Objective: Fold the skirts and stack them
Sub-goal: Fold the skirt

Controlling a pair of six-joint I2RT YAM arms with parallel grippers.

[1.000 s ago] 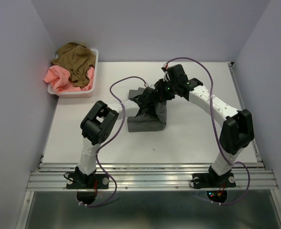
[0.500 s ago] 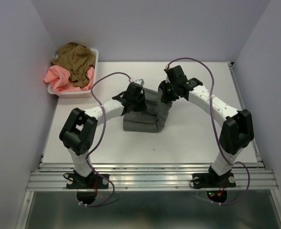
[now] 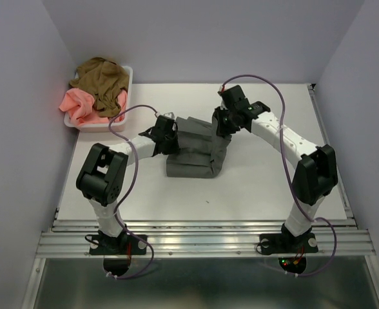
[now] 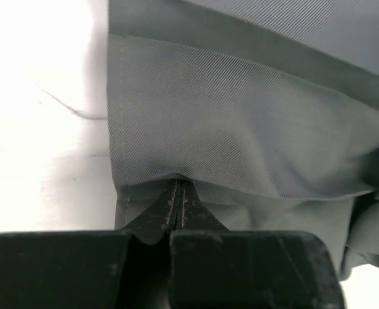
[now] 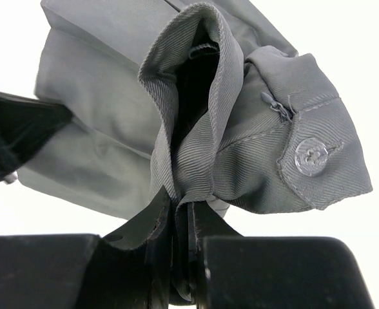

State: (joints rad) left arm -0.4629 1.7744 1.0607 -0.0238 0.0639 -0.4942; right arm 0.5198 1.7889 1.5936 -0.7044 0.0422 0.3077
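Olive-brown and pink on the far left: the olive-brown skirt (image 3: 102,80) lies heaped over the pink skirt (image 3: 78,106) in the white basket (image 3: 129,87), both unfolded and waiting their turn.

Moving in, the left arm climbs from its base to a high elbow, then reaches forward and to the right, low over the table (image 3: 260,187). The left gripper (image 4: 178,188) has its fingers pressed right together, with nothing between them, their tips pressing on the cloth at a stitched edge.

Centre stage, the grey skirt (image 3: 193,154) sits on the table between the two arms, partly folded into a rough block with its layers showing.

On the skirt's right side, the right gripper (image 5: 180,207) is almost closed on a thick bunch of waistband (image 5: 196,129), the button (image 5: 312,156) just beside it. My read is that the left gripper presses the cloth down while the right one holds it, so the next fold can go over evenly.

That right corner is lifted off the table. The right arm bends wide to the right, its forearm angling back toward the middle.
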